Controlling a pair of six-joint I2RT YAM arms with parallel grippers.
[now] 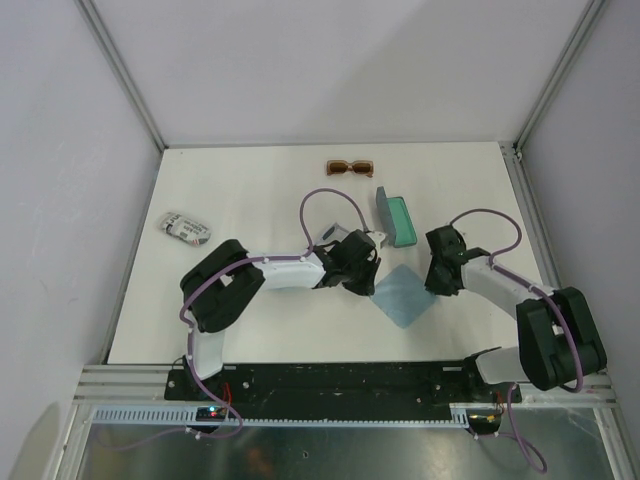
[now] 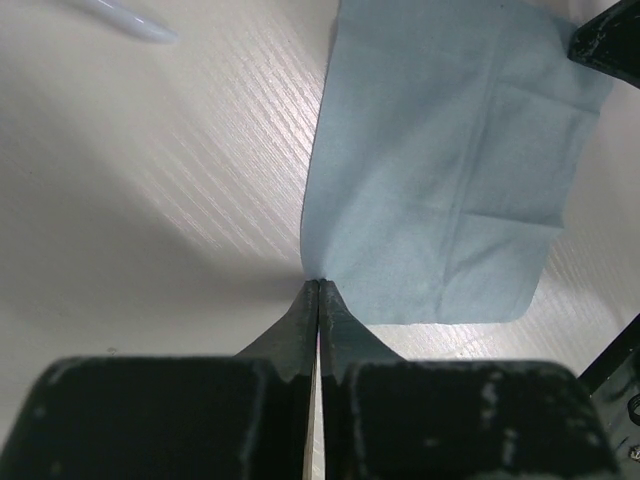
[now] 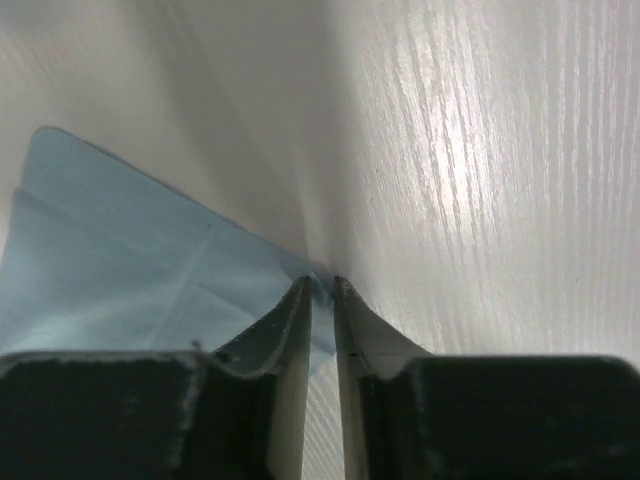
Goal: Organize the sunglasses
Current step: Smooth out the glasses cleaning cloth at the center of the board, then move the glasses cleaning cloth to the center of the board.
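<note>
The brown-amber sunglasses (image 1: pixel 350 167) lie open at the far middle of the table. A white-framed pair with dark lenses (image 1: pixel 185 229) lies at the far left. A light blue cloth (image 1: pixel 403 297) lies flat between my two grippers. My left gripper (image 1: pixel 362 281) is shut, and its tips pinch the cloth's left corner (image 2: pixel 318 285). My right gripper (image 1: pixel 438 284) is at the cloth's right corner. Its jaws (image 3: pixel 322 285) stand a narrow gap apart with that corner of the cloth (image 3: pixel 120 250) between them.
An open oblong case with a teal inside (image 1: pixel 395 218) lies just beyond the cloth, to the right of the left wrist. The table's near edge and the arm bases are close below. The cloth (image 2: pixel 440 170) fills the upper right of the left wrist view.
</note>
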